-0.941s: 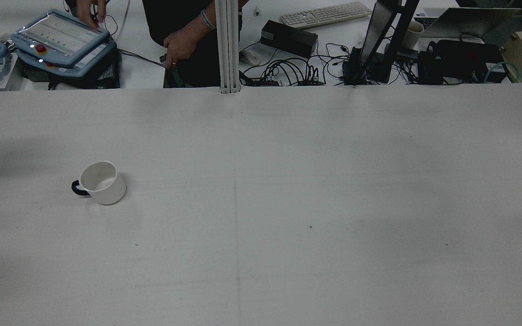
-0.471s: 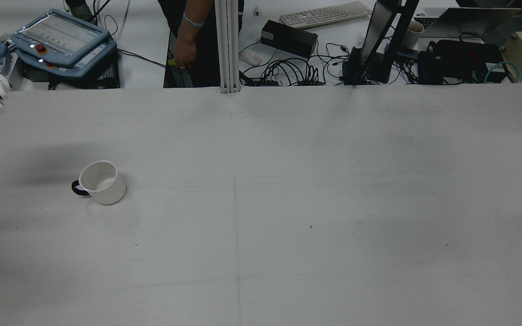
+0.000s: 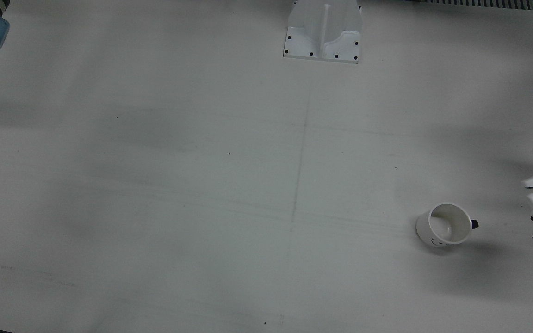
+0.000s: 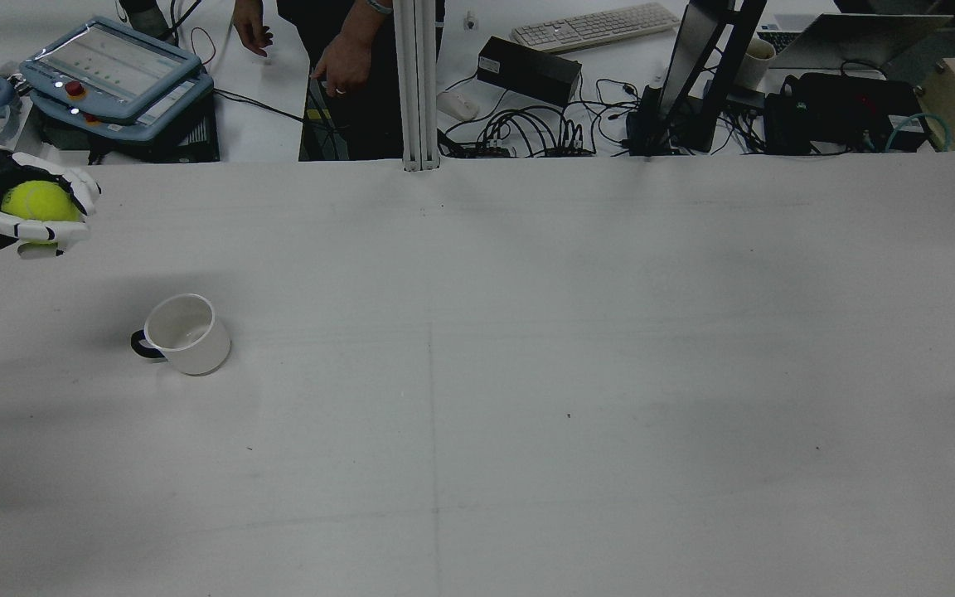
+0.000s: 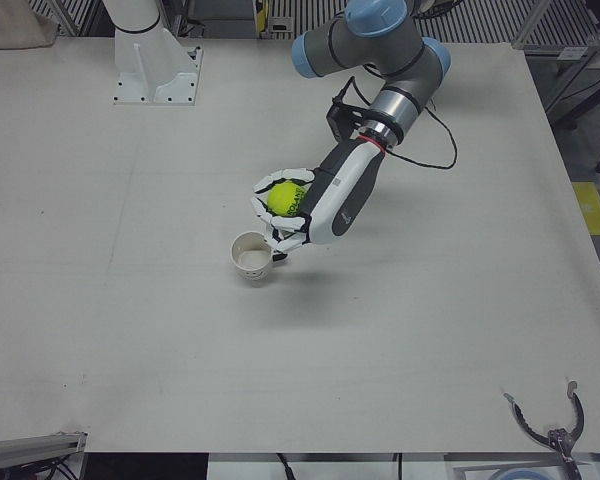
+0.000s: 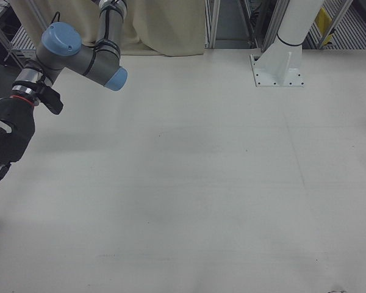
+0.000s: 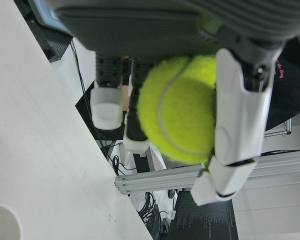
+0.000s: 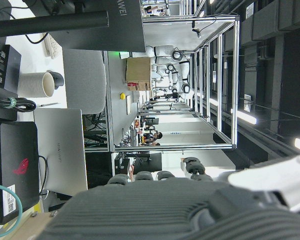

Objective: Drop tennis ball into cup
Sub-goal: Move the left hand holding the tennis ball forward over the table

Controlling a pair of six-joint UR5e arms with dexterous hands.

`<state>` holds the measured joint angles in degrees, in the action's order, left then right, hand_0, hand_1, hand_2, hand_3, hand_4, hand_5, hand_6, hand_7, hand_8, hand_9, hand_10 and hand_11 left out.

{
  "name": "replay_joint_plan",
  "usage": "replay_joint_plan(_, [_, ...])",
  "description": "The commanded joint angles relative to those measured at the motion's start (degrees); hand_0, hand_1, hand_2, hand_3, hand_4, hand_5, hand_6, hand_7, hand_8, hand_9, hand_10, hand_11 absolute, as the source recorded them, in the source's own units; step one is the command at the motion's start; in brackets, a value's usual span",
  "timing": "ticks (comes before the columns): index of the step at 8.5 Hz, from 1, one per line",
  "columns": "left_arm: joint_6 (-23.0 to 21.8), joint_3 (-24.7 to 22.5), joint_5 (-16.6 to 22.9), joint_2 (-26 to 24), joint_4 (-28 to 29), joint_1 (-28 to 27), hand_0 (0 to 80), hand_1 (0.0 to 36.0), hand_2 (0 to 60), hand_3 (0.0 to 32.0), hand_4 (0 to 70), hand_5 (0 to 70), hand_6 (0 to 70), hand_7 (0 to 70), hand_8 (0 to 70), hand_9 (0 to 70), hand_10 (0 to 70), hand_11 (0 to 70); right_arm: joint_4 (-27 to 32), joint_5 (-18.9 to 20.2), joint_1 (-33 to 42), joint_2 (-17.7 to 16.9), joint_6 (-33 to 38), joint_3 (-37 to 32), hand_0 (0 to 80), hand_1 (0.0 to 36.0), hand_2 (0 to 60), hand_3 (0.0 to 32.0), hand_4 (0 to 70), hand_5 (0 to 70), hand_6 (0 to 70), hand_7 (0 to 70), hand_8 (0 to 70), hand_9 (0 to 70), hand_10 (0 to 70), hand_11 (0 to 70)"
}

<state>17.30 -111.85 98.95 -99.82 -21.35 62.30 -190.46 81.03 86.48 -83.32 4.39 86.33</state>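
A white cup (image 4: 183,333) with a black handle stands upright on the table's left half; it also shows in the front view (image 3: 444,224) and the left-front view (image 5: 250,255). My left hand (image 4: 30,214) is shut on a yellow-green tennis ball (image 4: 36,201) and holds it in the air, off to the cup's handle side. The hand (image 5: 288,212) and ball (image 5: 285,196) show just beside the cup in the left-front view. The left hand view shows the ball (image 7: 180,110) between the fingers (image 7: 237,115). My right hand (image 6: 1,143) is held empty at the table's right side, its fingers straight.
The arm pedestal (image 3: 323,30) stands at the table's rear middle. A post (image 4: 416,83) rises at the far edge. Beyond it are a teach pendant (image 4: 113,66), cables, a keyboard and a person (image 4: 345,58).
My left hand with the ball has come into the rear view from the left edge and moved right, toward the cup. The cup has not moved. The person behind has shifted.
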Motion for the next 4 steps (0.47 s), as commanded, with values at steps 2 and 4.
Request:
replay_joint_plan(2, [0.02,0.05,-0.6,-0.12,-0.01,-4.29,57.7,36.0,60.0,0.0,70.0,24.6,35.9,70.0,70.0,70.0,70.0,70.0,0.0,0.0,0.0,0.0,0.0,-0.02,0.0,0.0,0.0,0.0,0.0,0.0,0.0,0.0,0.0,0.0,0.0,0.0])
replay_joint_plan(4, [0.02,0.05,-0.51,0.06,-0.01,-5.51,57.8,36.0,60.0,0.0,70.0,24.6,35.9,70.0,70.0,70.0,70.0,70.0,0.0,0.0,0.0,0.0,0.0,0.07,0.0,0.0,0.0,0.0,0.0,0.0,0.0,0.0,0.0,0.0,0.0,0.0])
